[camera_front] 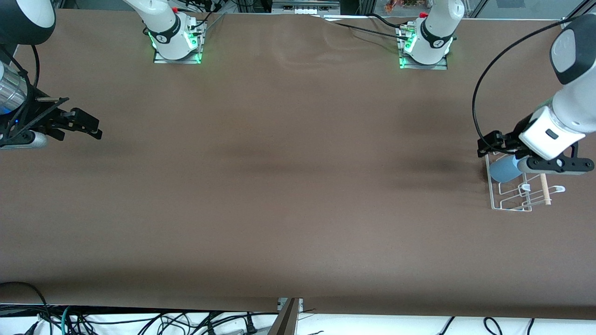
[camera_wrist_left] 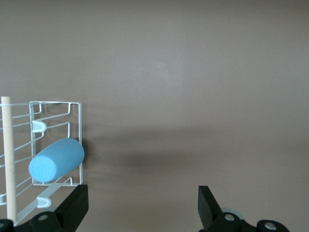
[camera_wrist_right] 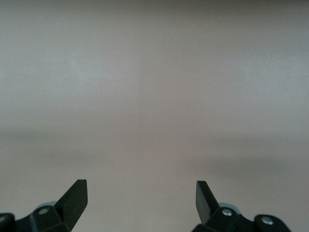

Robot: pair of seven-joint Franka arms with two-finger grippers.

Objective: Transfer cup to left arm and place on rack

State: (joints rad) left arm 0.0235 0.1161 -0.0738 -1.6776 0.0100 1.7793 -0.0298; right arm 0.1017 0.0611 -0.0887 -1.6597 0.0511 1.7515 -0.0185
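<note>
The light-blue cup [camera_front: 502,170] lies on its side in the white wire rack [camera_front: 507,201] at the left arm's end of the table. In the left wrist view the cup [camera_wrist_left: 55,159] rests on the rack's wires [camera_wrist_left: 72,104] next to the wooden dowel [camera_wrist_left: 7,159]. My left gripper [camera_front: 486,144] hangs high over the rack's edge, open and empty, apart from the cup; its fingers stand wide apart in the left wrist view [camera_wrist_left: 142,203]. My right gripper [camera_front: 95,128] waits open and empty over bare table at the right arm's end, as the right wrist view [camera_wrist_right: 141,200] shows.
The brown table cover [camera_front: 288,186] spans the whole surface. The two arm bases [camera_front: 174,37] [camera_front: 426,44] stand along the edge farthest from the front camera. A black cable [camera_front: 479,88] loops beside the left arm. Loose cables lie below the table's front edge [camera_front: 139,321].
</note>
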